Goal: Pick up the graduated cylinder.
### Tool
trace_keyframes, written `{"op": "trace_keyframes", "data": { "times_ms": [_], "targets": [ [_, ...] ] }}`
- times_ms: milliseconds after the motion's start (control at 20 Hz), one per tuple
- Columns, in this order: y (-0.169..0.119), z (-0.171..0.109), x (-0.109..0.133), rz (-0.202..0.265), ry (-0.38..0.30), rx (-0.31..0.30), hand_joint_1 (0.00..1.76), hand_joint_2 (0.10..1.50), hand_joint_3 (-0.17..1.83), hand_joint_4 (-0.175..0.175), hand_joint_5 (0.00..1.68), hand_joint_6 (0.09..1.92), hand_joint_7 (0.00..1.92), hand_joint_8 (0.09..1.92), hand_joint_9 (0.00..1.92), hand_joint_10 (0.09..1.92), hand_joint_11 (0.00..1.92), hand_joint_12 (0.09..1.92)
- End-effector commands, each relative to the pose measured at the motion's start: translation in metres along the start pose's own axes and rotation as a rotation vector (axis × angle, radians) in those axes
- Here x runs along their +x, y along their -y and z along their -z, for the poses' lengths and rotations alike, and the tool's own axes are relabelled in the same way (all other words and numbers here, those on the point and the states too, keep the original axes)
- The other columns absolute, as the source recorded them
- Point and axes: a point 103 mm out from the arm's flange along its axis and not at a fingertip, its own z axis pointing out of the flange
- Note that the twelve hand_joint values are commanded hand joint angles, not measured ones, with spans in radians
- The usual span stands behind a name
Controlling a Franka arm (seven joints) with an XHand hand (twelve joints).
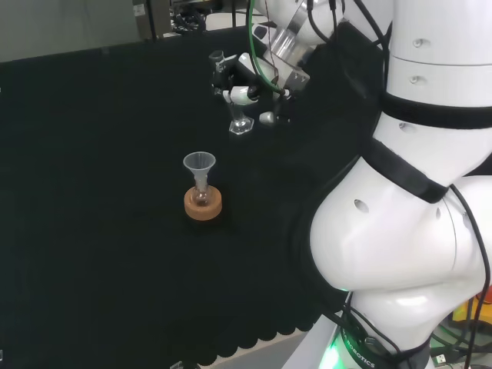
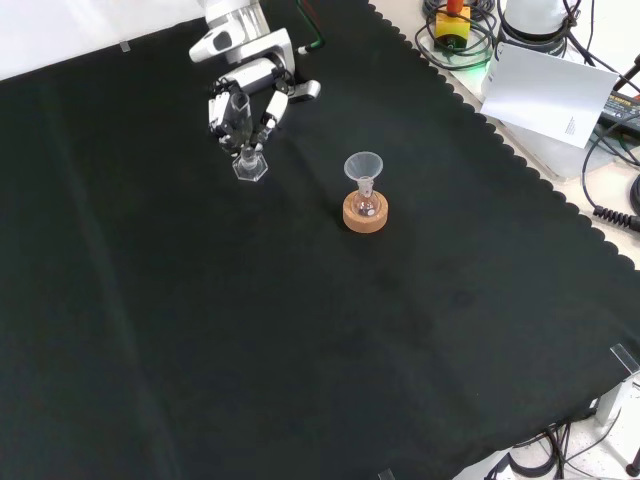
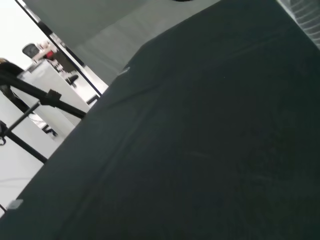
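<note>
The graduated cylinder (image 2: 248,156) is clear, tilted, with a hexagonal foot (image 1: 241,127) in the air above the black cloth. My hand (image 2: 243,108) is over its upper part, fingers curled round the tube (image 1: 237,108). In the head view the hand (image 1: 247,84) sits at the top centre, with the cylinder's foot just below it. In the front view the foot hangs below the hand, off the cloth.
A clear funnel (image 1: 200,166) stands in a small flask on a cork ring (image 1: 203,204), a little nearer than the cylinder in the head view; in the front view the cork ring (image 2: 364,211) lies to the cylinder's right. The wrist view looks across bare black cloth (image 3: 200,150).
</note>
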Motion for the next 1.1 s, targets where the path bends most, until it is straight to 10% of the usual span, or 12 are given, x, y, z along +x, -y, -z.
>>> {"op": "trace_keyframes", "data": {
  "times_ms": [50,1100],
  "targets": [
    [0.037,0.028,0.019,-0.020,0.120,0.066,1.26,1.13,0.00,-0.175,0.93,1.07,0.97,1.06,1.32,0.28,1.11,0.84],
    [0.126,0.053,0.042,-0.099,0.291,0.337,1.26,1.13,0.00,-0.175,0.94,1.07,0.97,1.05,1.33,0.26,1.11,0.84]
  ]
}}
